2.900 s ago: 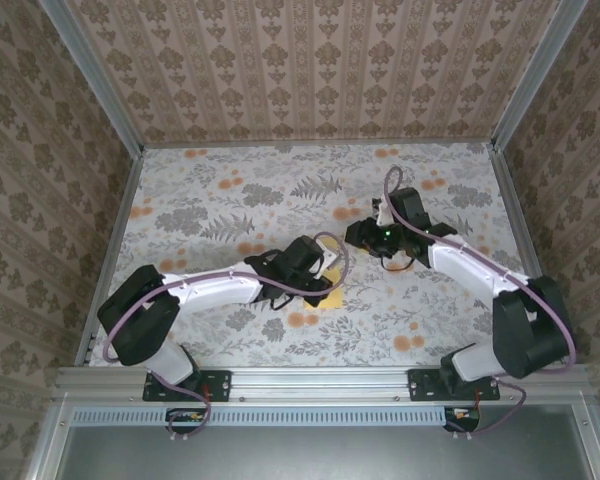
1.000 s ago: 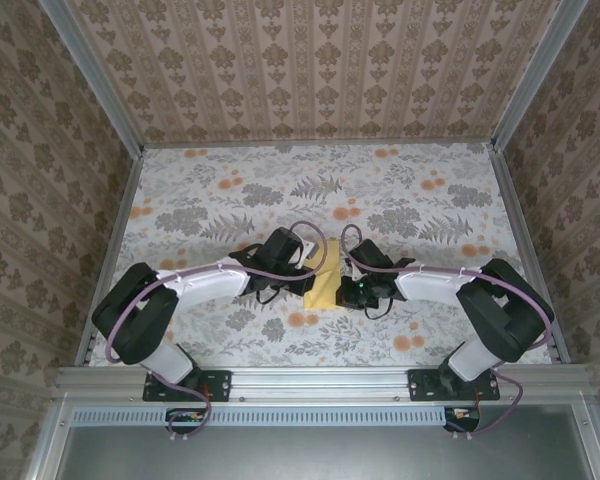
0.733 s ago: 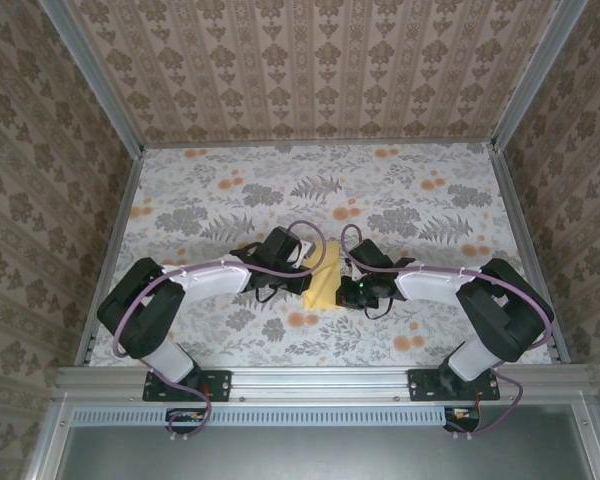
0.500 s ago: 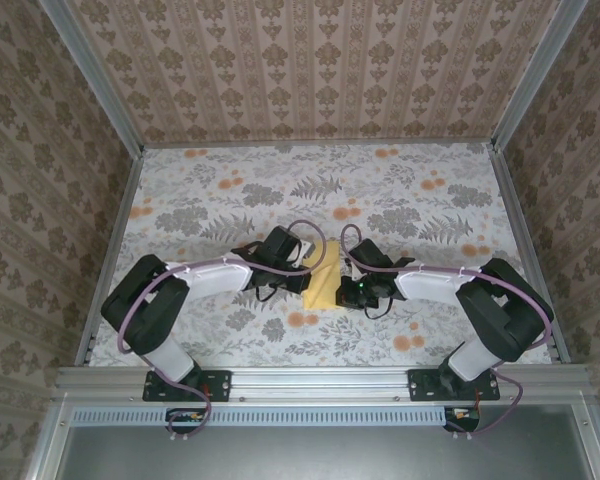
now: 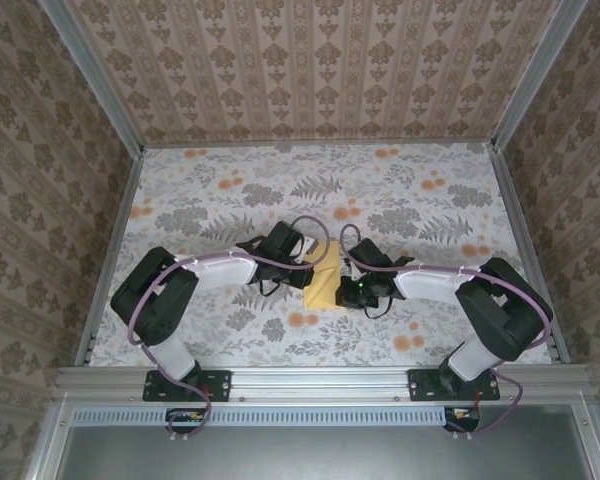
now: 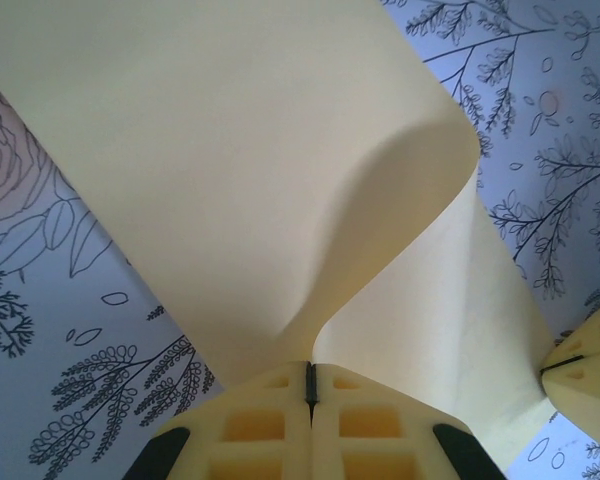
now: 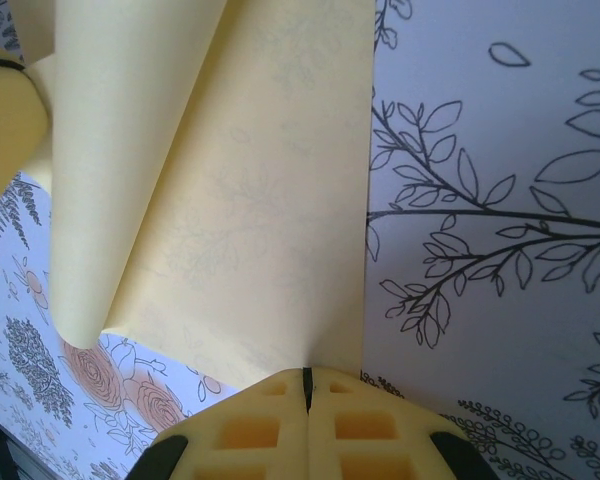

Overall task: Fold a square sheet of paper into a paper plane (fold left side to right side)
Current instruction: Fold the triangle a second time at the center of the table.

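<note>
Where the two arms meet, the paper (image 5: 321, 285) lies on the table (image 5: 230, 190), a little toward 6 o'clock of centre. The left gripper (image 5: 302, 266) sits at the paper's 9 o'clock edge and the right gripper (image 5: 346, 287) at its 3 o'clock edge, the two near each other.

Left wrist view: the fingers (image 6: 265, 430) are closed tight, seam to seam, with the paper pinched at their tips. The sheet rises off the table and curls over toward 2 o'clock in a soft, uncreased bend.

Right wrist view: the fingers (image 7: 255, 435) are likewise closed together, nipping the paper's near edge. The 3 o'clock edge lies straight and flat on the floral surface. The 9 o'clock portion is raised and rolled.
</note>
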You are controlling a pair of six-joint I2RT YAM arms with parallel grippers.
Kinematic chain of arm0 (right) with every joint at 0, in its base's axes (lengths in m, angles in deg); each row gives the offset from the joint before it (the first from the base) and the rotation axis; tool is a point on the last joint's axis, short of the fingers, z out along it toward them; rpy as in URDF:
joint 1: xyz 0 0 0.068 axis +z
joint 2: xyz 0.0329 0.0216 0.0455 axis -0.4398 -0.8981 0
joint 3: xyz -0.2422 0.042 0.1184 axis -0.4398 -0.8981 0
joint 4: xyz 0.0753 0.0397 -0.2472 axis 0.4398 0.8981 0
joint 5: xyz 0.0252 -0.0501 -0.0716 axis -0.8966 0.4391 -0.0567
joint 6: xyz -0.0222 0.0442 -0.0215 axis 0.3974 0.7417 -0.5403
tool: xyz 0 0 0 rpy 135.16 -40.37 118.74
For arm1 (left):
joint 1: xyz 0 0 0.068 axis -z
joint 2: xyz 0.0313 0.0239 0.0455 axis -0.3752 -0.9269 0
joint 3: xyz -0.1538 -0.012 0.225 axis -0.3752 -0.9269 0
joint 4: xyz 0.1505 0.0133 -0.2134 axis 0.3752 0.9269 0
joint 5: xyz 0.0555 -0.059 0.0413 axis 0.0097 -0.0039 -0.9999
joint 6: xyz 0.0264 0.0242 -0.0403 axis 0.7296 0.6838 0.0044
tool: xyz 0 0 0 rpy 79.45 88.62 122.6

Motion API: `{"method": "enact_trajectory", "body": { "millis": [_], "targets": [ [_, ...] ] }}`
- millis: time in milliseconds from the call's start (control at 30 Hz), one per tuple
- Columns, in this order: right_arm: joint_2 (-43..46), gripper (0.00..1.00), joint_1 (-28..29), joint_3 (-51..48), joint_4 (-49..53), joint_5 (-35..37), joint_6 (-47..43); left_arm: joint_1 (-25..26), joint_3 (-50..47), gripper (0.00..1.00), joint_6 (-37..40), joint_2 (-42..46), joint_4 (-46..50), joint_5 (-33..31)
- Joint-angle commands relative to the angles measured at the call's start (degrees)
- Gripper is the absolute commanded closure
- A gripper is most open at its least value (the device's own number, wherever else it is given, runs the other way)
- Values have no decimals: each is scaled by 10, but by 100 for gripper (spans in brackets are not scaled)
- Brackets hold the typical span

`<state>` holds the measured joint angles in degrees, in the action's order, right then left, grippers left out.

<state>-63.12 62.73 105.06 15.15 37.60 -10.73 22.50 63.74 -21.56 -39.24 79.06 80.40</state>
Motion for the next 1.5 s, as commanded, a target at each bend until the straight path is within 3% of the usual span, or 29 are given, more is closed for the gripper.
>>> {"method": "enact_trajectory", "body": {
  "millis": [0, 1467],
  "targets": [
    [-18, 100, 3, -1, 50, 21, -9, -4, 17, 100, 17, -7, 11, 8],
    [-29, 100, 3, 8, 68, 23, -15, -10, 27, 100, 29, -39, 8, 2]
  ]
}}
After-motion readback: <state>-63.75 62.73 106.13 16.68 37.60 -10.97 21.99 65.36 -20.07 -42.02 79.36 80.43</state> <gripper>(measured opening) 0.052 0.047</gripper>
